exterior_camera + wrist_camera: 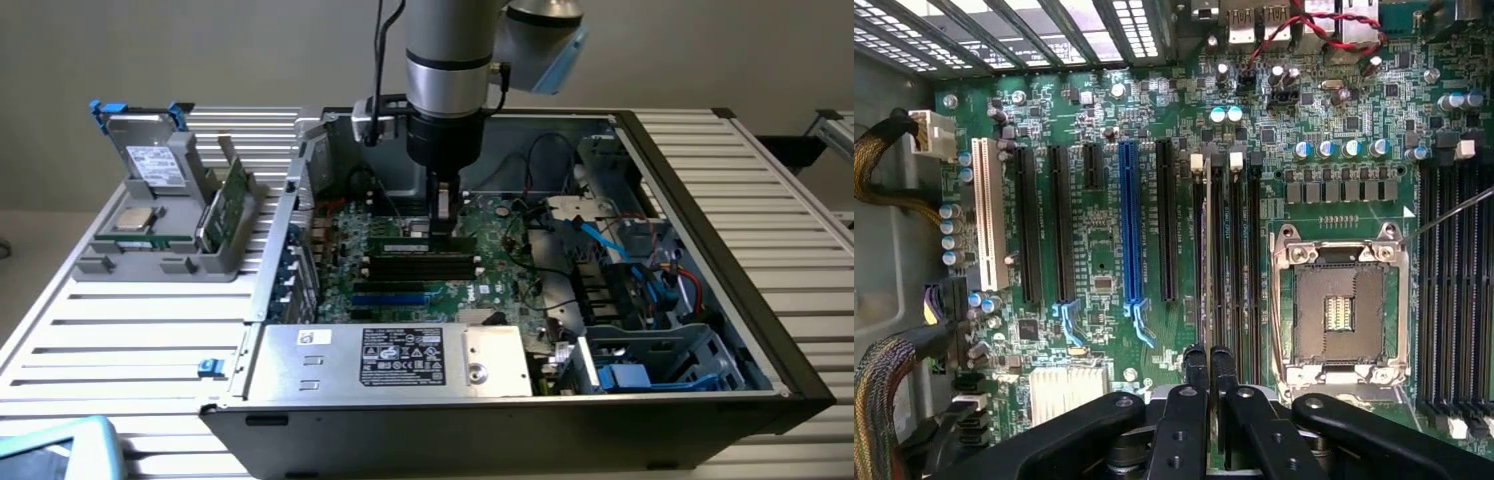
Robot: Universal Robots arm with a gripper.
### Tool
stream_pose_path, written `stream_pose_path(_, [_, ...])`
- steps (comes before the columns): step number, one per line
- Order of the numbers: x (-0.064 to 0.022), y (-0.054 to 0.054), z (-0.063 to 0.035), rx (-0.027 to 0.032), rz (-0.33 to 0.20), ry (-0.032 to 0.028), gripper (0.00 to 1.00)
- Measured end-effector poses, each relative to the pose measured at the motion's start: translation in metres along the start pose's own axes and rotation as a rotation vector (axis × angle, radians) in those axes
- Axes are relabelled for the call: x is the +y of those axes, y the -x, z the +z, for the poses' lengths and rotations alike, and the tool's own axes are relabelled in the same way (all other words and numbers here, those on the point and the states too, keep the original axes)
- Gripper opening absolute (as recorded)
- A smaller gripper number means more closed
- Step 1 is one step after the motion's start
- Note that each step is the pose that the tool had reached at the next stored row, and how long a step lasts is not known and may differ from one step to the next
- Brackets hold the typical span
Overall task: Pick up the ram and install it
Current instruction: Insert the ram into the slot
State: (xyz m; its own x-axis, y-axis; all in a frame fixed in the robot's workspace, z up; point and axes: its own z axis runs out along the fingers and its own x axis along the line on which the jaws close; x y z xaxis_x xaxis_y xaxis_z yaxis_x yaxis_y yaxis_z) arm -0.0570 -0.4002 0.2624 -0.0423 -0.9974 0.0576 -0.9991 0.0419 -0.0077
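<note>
The ram [1209,250] shows edge-on as a thin green strip held above the black memory slots of the motherboard [1104,250], beside the open processor socket [1341,300]. My gripper [1207,362] straddles the near end of the ram, its two black fingers [1194,365] almost together and shut on the strip's top edge. In the exterior view the gripper [445,218] reaches straight down into the open computer case [694,200], just above the row of black slots [422,265].
A grey holder [160,255] on the slatted table at the exterior view's left carries a silver chip [134,220] and an upright green stick [235,200]. A metal box [387,360] covers the case's front. Blue and red cables [641,260] fill its right side.
</note>
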Motion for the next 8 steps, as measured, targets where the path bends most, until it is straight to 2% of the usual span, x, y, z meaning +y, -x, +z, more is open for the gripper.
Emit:
stream_pose_path(3, [0.0, 0.0, 0.0003, -0.0239, -0.006, 0.0007, 0.13])
stream_pose_path(4, [0.0001, -0.0001, 0.0006, -0.0267, -0.008, 0.0007, 0.13])
stream_pose_path(8, [0.0, -0.0007, 0.0018, -0.0272, -0.022, 0.0005, 0.13])
